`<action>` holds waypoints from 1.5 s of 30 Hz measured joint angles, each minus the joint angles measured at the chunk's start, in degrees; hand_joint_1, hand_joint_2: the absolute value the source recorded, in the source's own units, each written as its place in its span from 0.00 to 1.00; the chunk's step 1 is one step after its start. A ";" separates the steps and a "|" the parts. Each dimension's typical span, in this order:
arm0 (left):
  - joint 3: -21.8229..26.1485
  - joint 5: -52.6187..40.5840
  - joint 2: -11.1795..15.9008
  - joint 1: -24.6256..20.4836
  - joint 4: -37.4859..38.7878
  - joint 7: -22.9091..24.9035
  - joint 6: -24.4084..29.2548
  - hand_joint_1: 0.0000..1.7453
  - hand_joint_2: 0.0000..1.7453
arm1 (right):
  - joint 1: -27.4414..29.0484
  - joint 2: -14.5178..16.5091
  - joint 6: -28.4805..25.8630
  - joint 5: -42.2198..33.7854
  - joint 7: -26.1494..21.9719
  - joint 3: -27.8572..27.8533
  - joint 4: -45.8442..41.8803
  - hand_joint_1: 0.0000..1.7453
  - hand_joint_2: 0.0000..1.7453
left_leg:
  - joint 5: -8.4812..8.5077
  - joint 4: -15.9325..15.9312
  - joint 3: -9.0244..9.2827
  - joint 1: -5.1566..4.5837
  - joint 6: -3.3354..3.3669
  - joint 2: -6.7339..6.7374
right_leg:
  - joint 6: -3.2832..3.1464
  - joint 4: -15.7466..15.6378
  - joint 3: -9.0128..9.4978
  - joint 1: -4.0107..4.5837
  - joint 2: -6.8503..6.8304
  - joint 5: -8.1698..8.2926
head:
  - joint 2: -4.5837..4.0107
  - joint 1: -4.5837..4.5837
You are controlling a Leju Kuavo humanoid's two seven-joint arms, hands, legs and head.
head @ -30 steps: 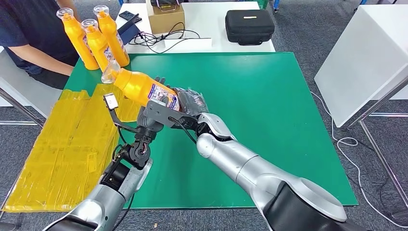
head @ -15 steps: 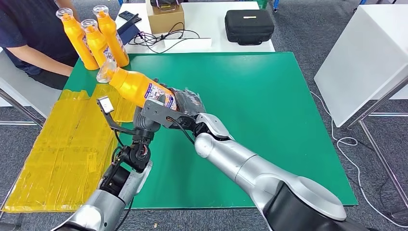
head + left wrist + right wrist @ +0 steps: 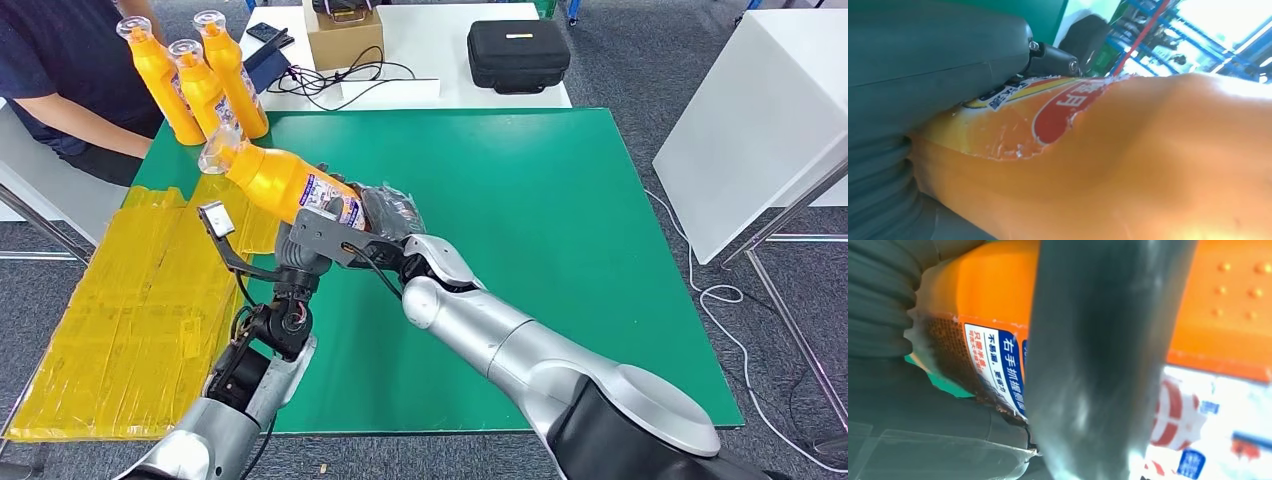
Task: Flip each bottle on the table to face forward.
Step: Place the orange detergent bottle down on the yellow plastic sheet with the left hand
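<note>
Nearest the robot, both arms are rising from the table's [image 3: 600, 250] near edge and meeting above the left part of the green surface, close to the yellow sheet [image 3: 120, 320] that is overhanging the left edge.

The left hand [image 3: 300, 245] is supporting the orange bottle [image 3: 285, 180] from below. In the left wrist view its grey cover is pressing against the label [image 3: 1048, 115]. How its fingers are lying around the body cannot be told, since the bottle is hiding them.

The right hand [image 3: 385, 215] is letting go of the bottle's base end. In the right wrist view its thumb [image 3: 1098, 360] is lying across the orange body and the label. This two-hand hold probably serves a handover: the left hand is taking the bottle while the right is releasing it.

The held bottle is tilting in the air, off the table, with its clear cap [image 3: 215, 152] pointing toward the far left corner.

Beyond the cap, three standing bottles [image 3: 200, 85] are grouped upright at the far left corner, touching or nearly touching each other. A person's arm [image 3: 70, 110] is resting just beside them, outside the left edge.

Farthest away, a white table [image 3: 440, 50] is carrying a black case [image 3: 518, 52], a cardboard box [image 3: 345, 38] and cables [image 3: 335, 78].
</note>
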 joint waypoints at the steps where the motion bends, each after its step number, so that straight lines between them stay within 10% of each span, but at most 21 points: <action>1: 0.10 -0.89 0.20 0.16 -0.52 -0.84 0.70 1.00 1.00 | -0.18 -0.01 0.00 0.52 -1.14 -0.24 0.63 0.00 0.00 | 0.00 0.00 0.00 0.00 0.00 0.00 | 0.00 0.00 0.00 0.00 0.00 0.00 | 0.00 0.01; 19: 13.82 -20.32 7.76 4.13 -4.37 -11.20 13.15 1.00 1.00 | -0.19 -7.39 5.60 25.26 -12.81 -36.79 -2.69 0.00 0.00 | 0.01 0.00 0.00 0.00 -0.01 -0.09 | 0.00 0.00 0.01 0.00 -0.03 0.00 | 0.00 0.02; 26: 15.07 -45.65 11.39 0.90 3.61 -17.14 42.91 1.00 1.00 | 1.53 -9.83 10.51 25.30 -16.07 -47.51 -7.84 0.00 0.00 | 0.03 0.00 0.02 0.00 -0.02 -0.11 | 0.00 0.00 0.01 0.02 -0.04 0.00 | 0.00 0.01; 30: 14.81 -62.84 13.41 -2.95 12.51 -16.19 54.29 1.00 1.00 | 2.12 -10.01 11.69 25.51 -17.07 -50.26 -9.10 0.00 0.00 | 0.05 0.00 0.02 0.01 -0.06 -0.11 | -0.01 0.02 0.03 0.06 -0.03 0.01 | 0.00 0.01; 35: 15.83 -71.53 14.09 -4.52 17.42 -14.00 54.91 1.00 1.00 | 2.36 -10.04 12.05 25.51 -17.39 -51.54 -9.73 0.00 0.00 | 0.05 0.00 0.01 0.01 -0.06 -0.09 | 0.00 0.02 0.02 0.05 -0.02 0.00 | 0.00 0.02; 45: 29.40 -119.12 13.96 -4.43 21.34 0.36 54.95 1.00 1.00 | 1.96 -7.98 14.52 25.11 -18.65 -51.52 -9.82 0.00 0.00 | 0.04 -0.01 0.00 0.02 -0.07 -0.09 | -0.01 0.02 0.00 0.09 -0.01 0.00 | 0.00 0.01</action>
